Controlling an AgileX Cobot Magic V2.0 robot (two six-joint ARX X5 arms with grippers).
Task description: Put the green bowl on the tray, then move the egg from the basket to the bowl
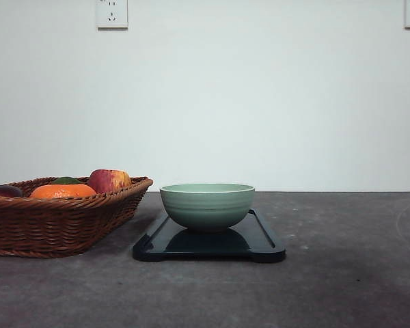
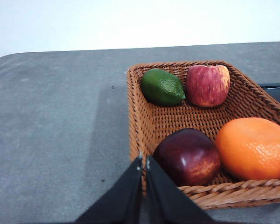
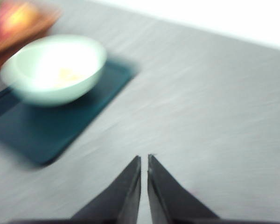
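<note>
Beside the basket (image 2: 196, 135) rim hangs the left gripper (image 2: 144, 161), pressed together and empty, nearer than the right gripper (image 3: 144, 161), also pressed together; no egg is visible among the fruit.

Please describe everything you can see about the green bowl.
The green bowl is round, pale celadon green, seemingly glazed ceramic, with faint horizontal ridges outside and a lighter rim. It stands upright on the dark tray, beside the wicker basket without touching it. In the blurred right wrist view, something pale yellowish lies inside; I cannot identify it. No gripper touches it.
</note>
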